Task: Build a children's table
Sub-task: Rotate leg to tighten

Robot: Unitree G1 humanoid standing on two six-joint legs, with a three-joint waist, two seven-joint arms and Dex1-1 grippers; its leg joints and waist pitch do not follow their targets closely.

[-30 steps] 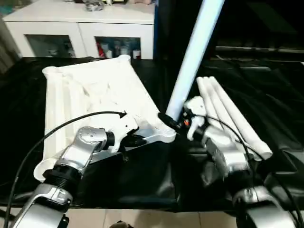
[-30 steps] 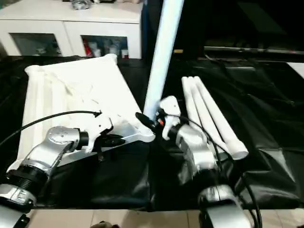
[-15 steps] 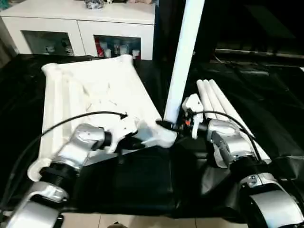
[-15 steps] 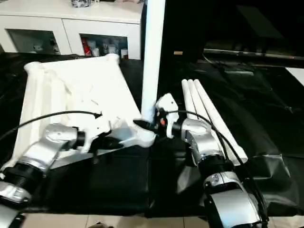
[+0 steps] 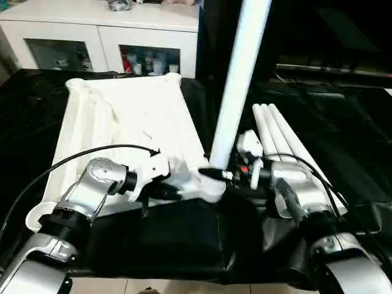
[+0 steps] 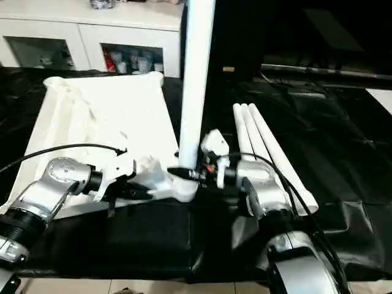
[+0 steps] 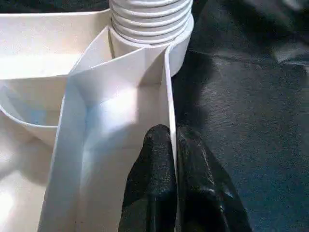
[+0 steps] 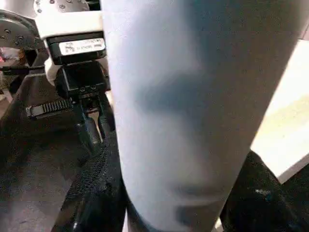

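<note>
- Tabletop (image 5: 122, 122): upside down, frame centre-left; left gripper (image 7: 173, 145) pinched on its rim.
- Leg (image 5: 236, 92): upright in near corner socket (image 5: 211, 184), clasped by right gripper (image 5: 228, 176).
- Three legs (image 5: 288, 141): loose, centre-right, unfitted.

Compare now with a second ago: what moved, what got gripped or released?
The leg held by the right claw has swung from a clear rightward lean to nearly upright, its base at the tabletop's near corner socket. Both forearms have turned. Unchanged: the left claw stays pinched on the tabletop rim, the right stays on the leg, and three spare legs lie together on the black cover.
</note>
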